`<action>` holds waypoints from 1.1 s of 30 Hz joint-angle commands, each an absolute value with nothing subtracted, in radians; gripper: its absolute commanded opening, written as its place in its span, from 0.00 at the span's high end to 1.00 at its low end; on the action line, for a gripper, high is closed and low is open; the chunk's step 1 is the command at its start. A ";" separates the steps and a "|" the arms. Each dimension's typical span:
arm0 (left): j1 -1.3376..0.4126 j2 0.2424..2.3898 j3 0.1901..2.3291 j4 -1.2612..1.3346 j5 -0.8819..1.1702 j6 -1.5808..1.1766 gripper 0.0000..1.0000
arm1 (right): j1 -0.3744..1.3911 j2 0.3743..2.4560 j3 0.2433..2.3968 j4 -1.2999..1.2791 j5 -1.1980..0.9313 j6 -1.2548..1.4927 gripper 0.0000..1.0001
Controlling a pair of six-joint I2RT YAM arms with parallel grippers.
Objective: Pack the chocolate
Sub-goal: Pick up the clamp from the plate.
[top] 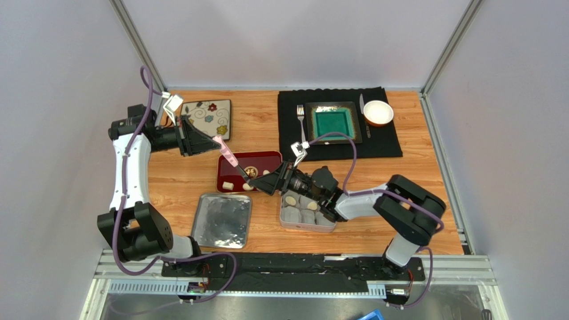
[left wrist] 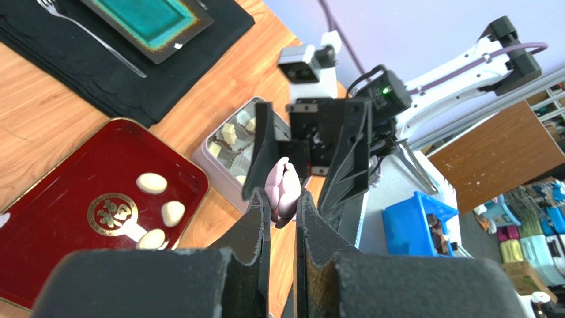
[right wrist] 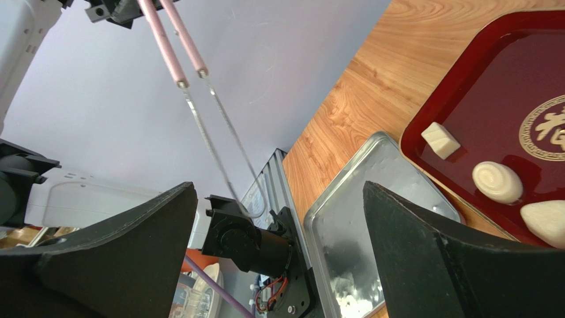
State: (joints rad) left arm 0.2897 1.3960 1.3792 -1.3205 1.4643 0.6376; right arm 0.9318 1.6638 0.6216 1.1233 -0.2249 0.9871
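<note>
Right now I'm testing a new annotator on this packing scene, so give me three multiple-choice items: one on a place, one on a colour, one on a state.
1. Seen from the top camera, the fork lies:
A. left of the teal plate
B. right of it
C. on it

2. The handles of the tongs are:
A. blue
B. pink
C. yellow

3. The left end effector is:
A. open and empty
B. shut on the tongs
C. wide open above the tongs

Answers:
1 A: the top view shows the fork on the black placemat, left of the plate.
2 B: both the top and wrist views show pale pink handles.
3 B: in the left wrist view its fingers press against the handles from both sides.
</note>
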 commanded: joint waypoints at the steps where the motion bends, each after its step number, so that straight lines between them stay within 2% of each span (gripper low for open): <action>1: 0.296 1.382 1.371 -1.491 1.767 0.658 1.00 | 0.954 1.739 0.689 1.368 -0.186 1.006 0.01; 8: 0.296 1.390 1.390 -1.493 1.769 0.644 1.00 | 1.026 1.755 0.707 1.442 -0.077 0.930 0.01; 13: 0.298 1.416 1.361 -1.493 1.769 0.661 1.00 | 1.052 1.795 0.816 1.439 -0.051 0.943 0.04; 19: 0.325 1.414 1.315 -1.493 1.767 0.684 1.00 | 1.078 1.835 0.873 1.431 -0.031 0.974 0.15; 29: 0.396 1.420 1.241 -1.493 1.766 0.721 1.00 | 1.060 1.798 0.830 1.453 -0.043 1.060 0.42; 33: 0.402 1.410 1.197 -1.493 1.766 0.738 1.00 | 1.051 1.781 0.827 1.456 -0.046 1.083 0.48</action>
